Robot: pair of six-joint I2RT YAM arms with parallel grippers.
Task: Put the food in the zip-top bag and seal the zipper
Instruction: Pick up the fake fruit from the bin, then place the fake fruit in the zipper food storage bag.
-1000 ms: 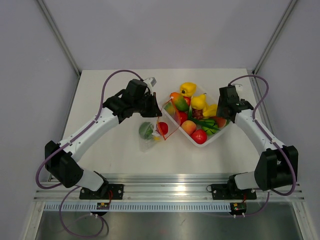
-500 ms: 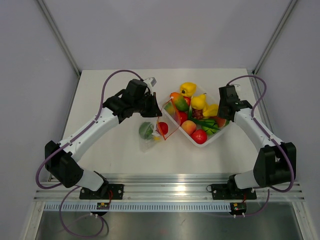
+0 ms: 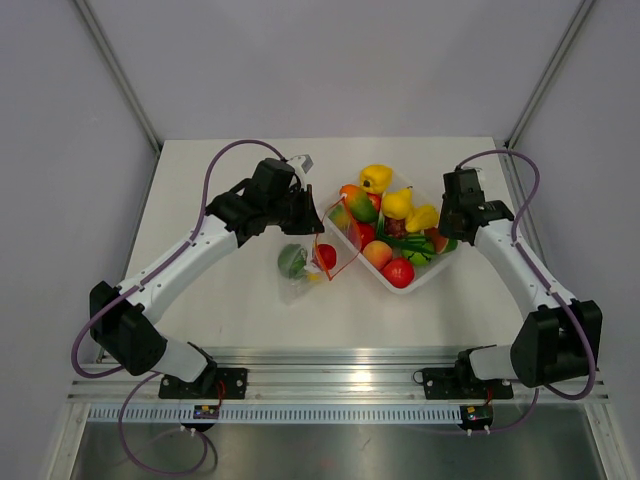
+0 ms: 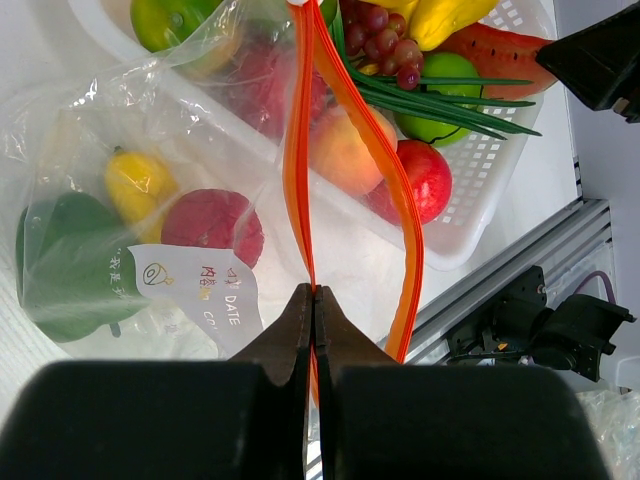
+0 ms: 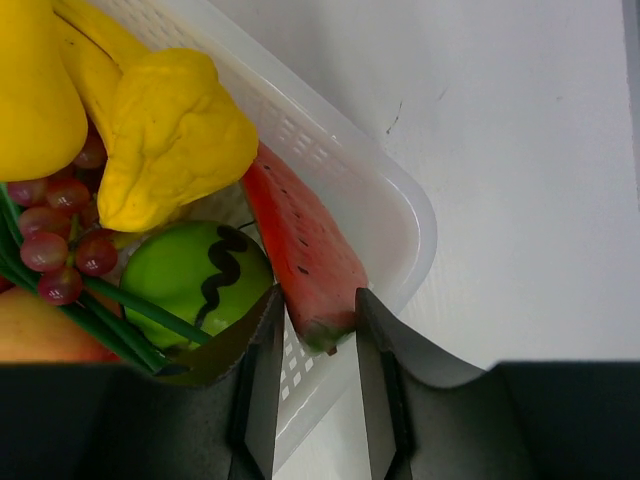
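Pinching the zipper (image 4: 352, 110), the left gripper (image 4: 314, 292) has its jaws pressed flat together on the orange-red strip, just left of the white tray (image 3: 440, 265). The zip-top bag (image 4: 150, 200) lies on the table (image 3: 230, 300) beside the tray's left side. Its mouth gapes – the two halves of the strip bow apart over the tray's near-left rim. Inside the bag sit a green piece (image 4: 60, 260), a small yellow one (image 4: 135, 185) and a red one (image 4: 210, 225).

The other food fills the tray, with purple grapes (image 5: 60, 250), a small green watermelon (image 5: 195, 280) and a yellow pepper (image 5: 170, 130) toward its right end. At the tray's right wall the right gripper (image 5: 318, 298) straddles the tip of a red watermelon slice (image 5: 295, 250). A finger stands close against each side – whether they actually clamp the slice cannot be told.
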